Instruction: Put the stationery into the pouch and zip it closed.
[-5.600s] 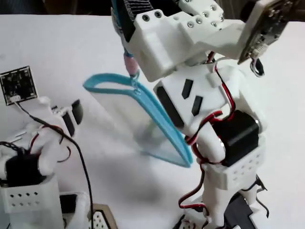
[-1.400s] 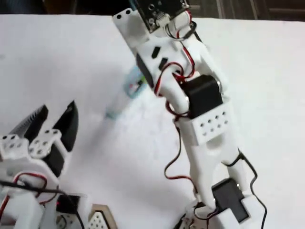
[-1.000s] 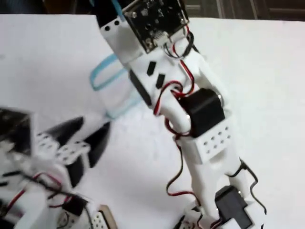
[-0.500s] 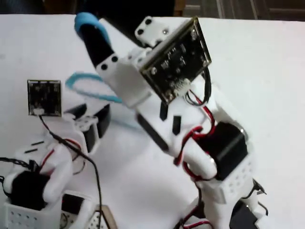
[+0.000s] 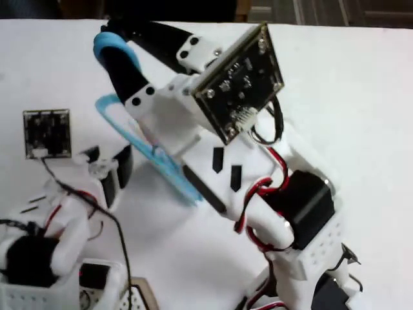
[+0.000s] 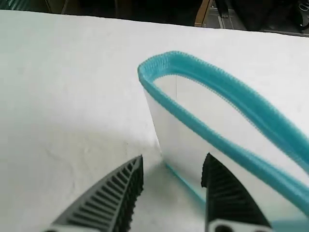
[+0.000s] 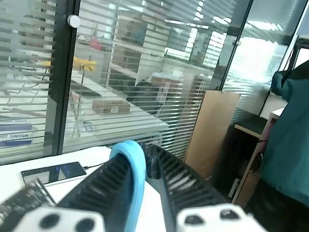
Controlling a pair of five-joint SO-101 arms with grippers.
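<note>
right arm (image 5: 290, 213): white printed shell, black servo blocks, red-black cables | wrist board (image 5: 240, 81): dark, square | left arm (image 5: 64, 219): white, thin black cable | right gripper (image 7: 147, 151): black, ribbed, holding a blue bag handle | left gripper (image 6: 174, 159): black, ribbed

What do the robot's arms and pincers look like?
The left arm and right arm are chunky white plastic with black motors and thin red and black wires. Each wrist has a small dark circuit board. The left pincer has black ridged fingers. The right pincer is black too, with a bright blue bag handle held between its fingers.
</note>
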